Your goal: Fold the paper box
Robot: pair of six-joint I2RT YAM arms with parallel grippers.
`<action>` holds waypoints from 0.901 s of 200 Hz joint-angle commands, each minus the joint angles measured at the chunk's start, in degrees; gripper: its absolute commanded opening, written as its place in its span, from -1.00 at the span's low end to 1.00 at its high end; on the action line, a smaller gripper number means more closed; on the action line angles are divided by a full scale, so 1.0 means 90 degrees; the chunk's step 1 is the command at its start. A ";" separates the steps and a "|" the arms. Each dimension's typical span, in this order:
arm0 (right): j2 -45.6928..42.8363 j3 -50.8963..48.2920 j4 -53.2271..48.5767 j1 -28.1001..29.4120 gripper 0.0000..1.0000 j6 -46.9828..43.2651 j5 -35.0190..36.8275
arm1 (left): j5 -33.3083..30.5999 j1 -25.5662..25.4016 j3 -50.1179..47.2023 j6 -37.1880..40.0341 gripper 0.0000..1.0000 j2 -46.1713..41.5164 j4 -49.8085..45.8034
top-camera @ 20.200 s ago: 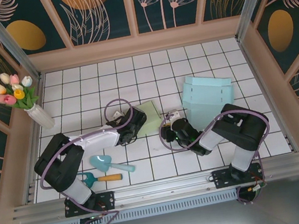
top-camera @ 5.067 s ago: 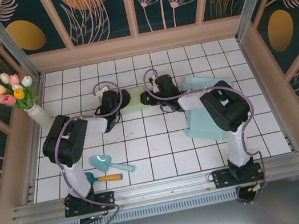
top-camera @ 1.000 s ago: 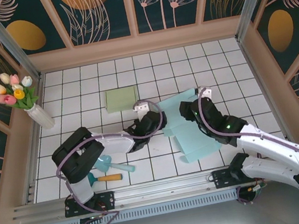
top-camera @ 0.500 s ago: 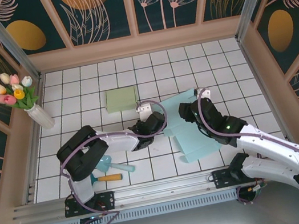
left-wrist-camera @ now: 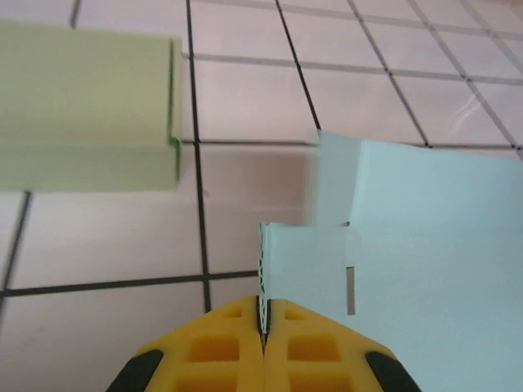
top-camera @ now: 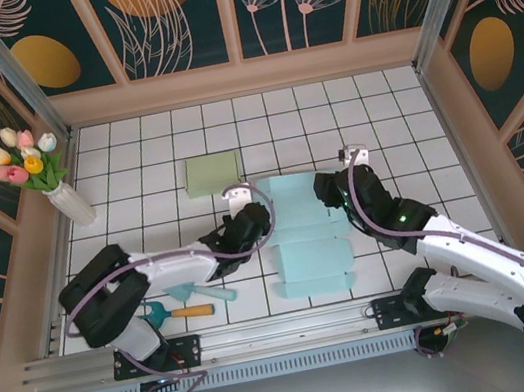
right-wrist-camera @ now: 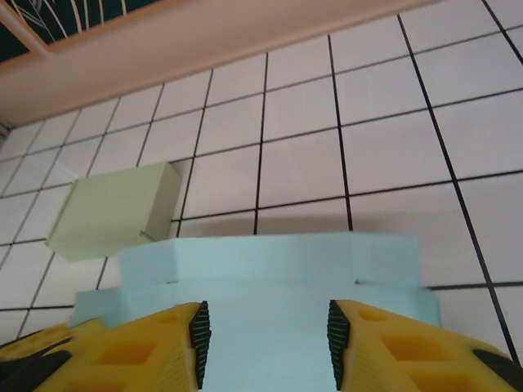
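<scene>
Left hand (left-wrist-camera: 263,331) pinches the left-side flap of the flat blue paper box (left-wrist-camera: 425,237), anchoring it mid-counter (top-camera: 137,177); right hand (right-wrist-camera: 265,339), half-open, hovers well above its far-right part, likely to fold.

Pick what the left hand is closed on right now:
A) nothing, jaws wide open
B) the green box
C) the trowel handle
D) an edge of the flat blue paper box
D: in the left wrist view the left hand has its yellow jaws shut with the blue paper box's thin edge pinched between them; the green box lies apart.
</scene>
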 commanded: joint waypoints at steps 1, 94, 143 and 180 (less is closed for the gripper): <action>-0.0022 0.0097 0.0792 -0.0049 -0.14 -0.1730 -0.0515 | -0.0385 0.0005 -0.0620 0.1436 -1.00 -0.0818 0.1330; 0.1683 0.1824 -0.1424 -0.0108 -0.04 -0.7951 -0.2151 | 0.0311 0.0007 -0.2556 0.3810 -1.00 -0.2300 0.4339; 0.2092 0.2473 -0.1905 -0.1076 -0.04 -0.8885 -0.3549 | 0.0392 0.0006 -0.2975 0.4059 -1.00 -0.2450 0.4995; 0.2209 0.2466 -0.2021 -0.1702 -0.03 -0.9587 -0.4633 | 0.0554 0.0010 -0.3137 0.4132 -1.00 -0.2626 0.5167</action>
